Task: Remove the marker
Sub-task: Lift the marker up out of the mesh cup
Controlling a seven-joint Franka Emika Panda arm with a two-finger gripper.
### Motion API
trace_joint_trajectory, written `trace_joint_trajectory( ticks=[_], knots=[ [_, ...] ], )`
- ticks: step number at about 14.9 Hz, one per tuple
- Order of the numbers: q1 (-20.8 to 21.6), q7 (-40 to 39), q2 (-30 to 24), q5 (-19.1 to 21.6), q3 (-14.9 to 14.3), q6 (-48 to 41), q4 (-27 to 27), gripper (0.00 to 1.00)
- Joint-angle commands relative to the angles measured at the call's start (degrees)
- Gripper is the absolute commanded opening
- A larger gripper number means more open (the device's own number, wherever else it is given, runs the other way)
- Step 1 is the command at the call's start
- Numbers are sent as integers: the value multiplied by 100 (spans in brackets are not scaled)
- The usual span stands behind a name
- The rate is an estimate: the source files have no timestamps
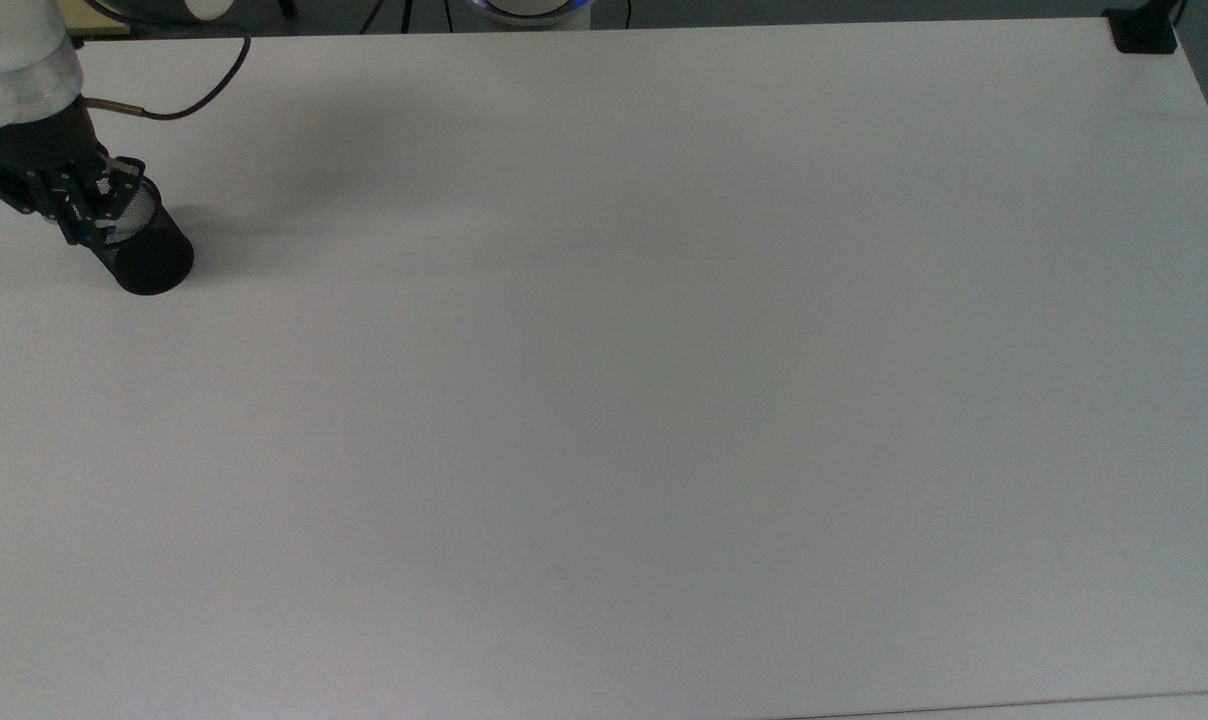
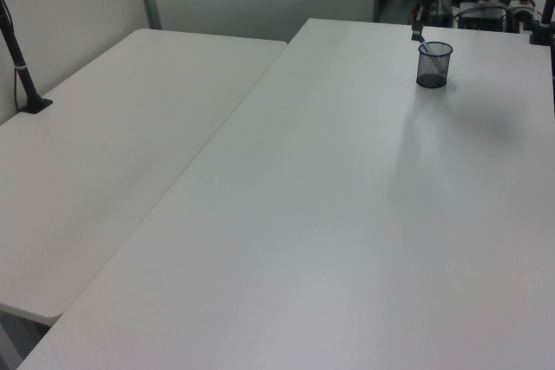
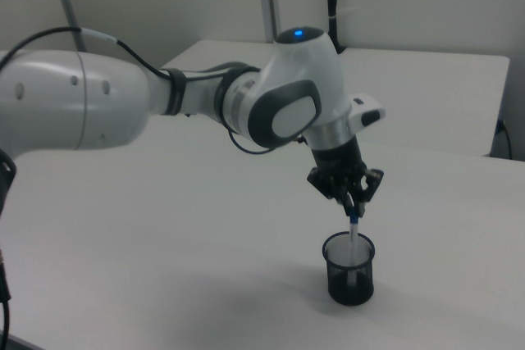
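- End effector (image 3: 353, 206) pinching the blue-capped top of the slim white-barrelled marker (image 3: 353, 228); its lower end sits directly below, inside the black mesh cup (image 3: 349, 272).
- Lift straight up till the tip clears the rim; sideways drag would likely tip the cup on the white counter (image 3: 205, 252).

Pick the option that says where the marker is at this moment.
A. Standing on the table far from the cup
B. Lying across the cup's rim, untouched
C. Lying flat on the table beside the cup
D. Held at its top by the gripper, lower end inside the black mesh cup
D: in the right view the gripper is closed on the top of the marker, whose lower end reaches down into the black mesh cup.
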Motion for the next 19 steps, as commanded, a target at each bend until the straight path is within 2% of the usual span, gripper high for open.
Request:
trace_joint_trajectory(
  ticks=[1,4,7,13,17,19],
  knots=[
    [11,-59,-503,108,-25,-496,78,16],
    [37,37,-670,117,37,-708,325,16],
    [212,73,-758,108,55,-918,343,16],
    [1090,397,-706,99,63,-1807,299,17],
    [1591,994,-460,91,72,-1816,1,17],
    [1689,1285,-267,82,72,-1781,-26,17]
  ],
)
